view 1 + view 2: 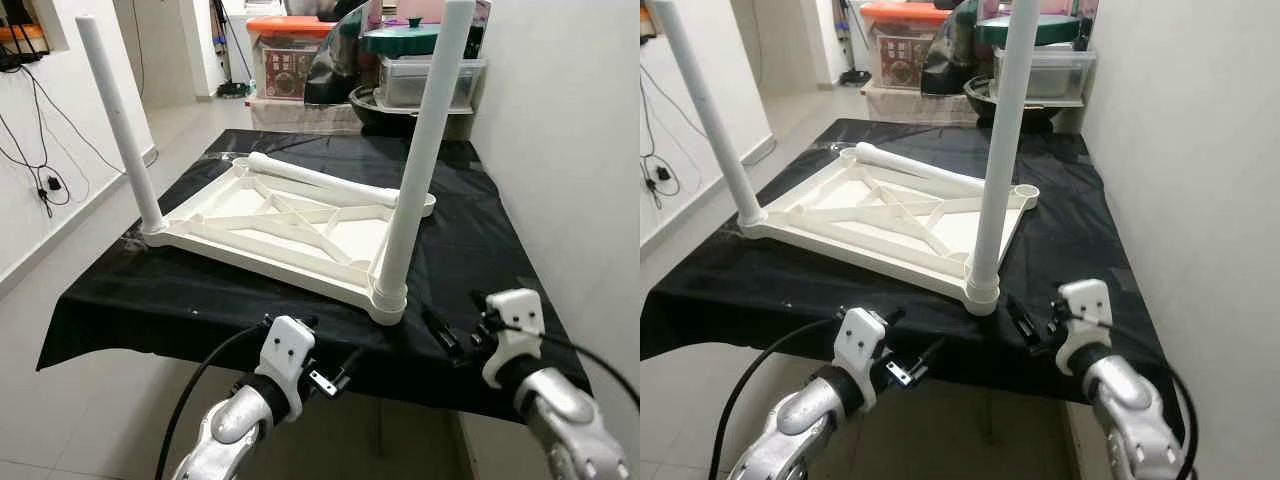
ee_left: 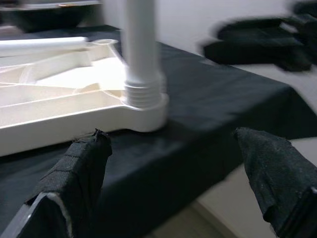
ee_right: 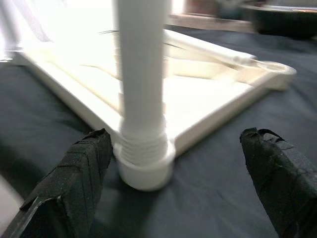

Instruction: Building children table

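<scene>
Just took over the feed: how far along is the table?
Done: two legs stand in the upturned tabletop, near right and near left. In hand: nothing; left gripper and right gripper are open, empty. Left: the loose leg lying across it, and the far-right socket is empty.

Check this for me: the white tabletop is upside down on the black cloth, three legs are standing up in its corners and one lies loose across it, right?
Not quite. On the tabletop, two legs stand up: the near leg and the left leg. One loose leg lies across it. The left eye view shows this; the rest is right, black cloth included.
</scene>
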Available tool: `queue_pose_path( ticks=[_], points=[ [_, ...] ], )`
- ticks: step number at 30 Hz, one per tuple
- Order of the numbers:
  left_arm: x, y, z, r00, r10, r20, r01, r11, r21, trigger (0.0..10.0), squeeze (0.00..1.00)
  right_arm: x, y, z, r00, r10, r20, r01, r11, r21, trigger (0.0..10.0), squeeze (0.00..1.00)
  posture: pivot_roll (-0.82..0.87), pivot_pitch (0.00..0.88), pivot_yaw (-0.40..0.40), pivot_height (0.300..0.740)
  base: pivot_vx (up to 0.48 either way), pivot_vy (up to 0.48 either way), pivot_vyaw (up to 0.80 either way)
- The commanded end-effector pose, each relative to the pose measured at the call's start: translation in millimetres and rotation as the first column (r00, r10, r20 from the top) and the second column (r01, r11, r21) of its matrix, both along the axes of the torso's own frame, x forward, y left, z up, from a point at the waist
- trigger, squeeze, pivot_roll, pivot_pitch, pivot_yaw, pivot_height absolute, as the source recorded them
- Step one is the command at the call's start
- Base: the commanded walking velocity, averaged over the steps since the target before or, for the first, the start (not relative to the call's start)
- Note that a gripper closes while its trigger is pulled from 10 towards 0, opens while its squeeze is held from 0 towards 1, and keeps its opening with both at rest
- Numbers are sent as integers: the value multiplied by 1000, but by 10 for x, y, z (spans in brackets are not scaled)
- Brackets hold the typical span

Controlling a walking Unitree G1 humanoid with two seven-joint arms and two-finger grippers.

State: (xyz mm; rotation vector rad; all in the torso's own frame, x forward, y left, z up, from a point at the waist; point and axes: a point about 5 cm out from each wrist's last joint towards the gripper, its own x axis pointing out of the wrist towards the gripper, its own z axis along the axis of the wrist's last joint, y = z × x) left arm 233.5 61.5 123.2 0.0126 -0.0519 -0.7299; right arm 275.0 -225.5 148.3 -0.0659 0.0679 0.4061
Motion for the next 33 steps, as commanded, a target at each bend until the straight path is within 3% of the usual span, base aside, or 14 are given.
queue_pose_path(
  ticks=[1, 8, 12, 17, 18, 20, 33],
  points=[
    [-19, -10, 10, 1000, -18, -8, 18, 1000, 2, 10000, 0, 0, 25, -25, 999, 40, -26, -40, 999, 28, 10000, 0, 81, 0, -42, 740, 0, 0, 0],
    [-168, 18, 100, 999, -32, 31, 31, 999, 27, 10000, 0, 171, 90, 96, 986, 163, -43, -162, 986, 37, 10000, 0, 91, 50, -56, 740, 0, 0, 0],
    [-205, 103, 146, 998, 44, 40, -45, 999, 28, 10000, 0, 272, 132, 140, 978, 201, -56, -199, 979, 48, 10000, 0, 97, 98, -77, 740, 0, 0, 0],
    [-215, 159, 176, 994, 98, 47, -99, 995, 31, 10000, 0, 335, 147, 166, 974, 217, -65, -214, 975, 56, 10000, 0, 101, 104, -85, 740, 0, 0, 0],
    [-215, 220, 206, 983, 168, 77, -171, 984, 46, 10000, 0, 385, 178, 180, 970, 232, -71, -228, 972, 64, 10000, 0, 103, 107, -90, 740, 0, 0, 0],
    [-211, 257, 226, 973, 207, 97, -213, 975, 55, 10000, 0, 409, 200, 183, 968, 241, -75, -237, 969, 66, 10000, 0, 101, 109, -95, 740, 0, 0, 0],
    [-264, 280, 293, 964, 236, 126, -245, 967, 65, 10000, 0, 556, 287, 225, 966, 252, -60, -247, 966, 77, 10000, 0, 102, 130, -99, 740, 0, 0, 0]
  ],
)
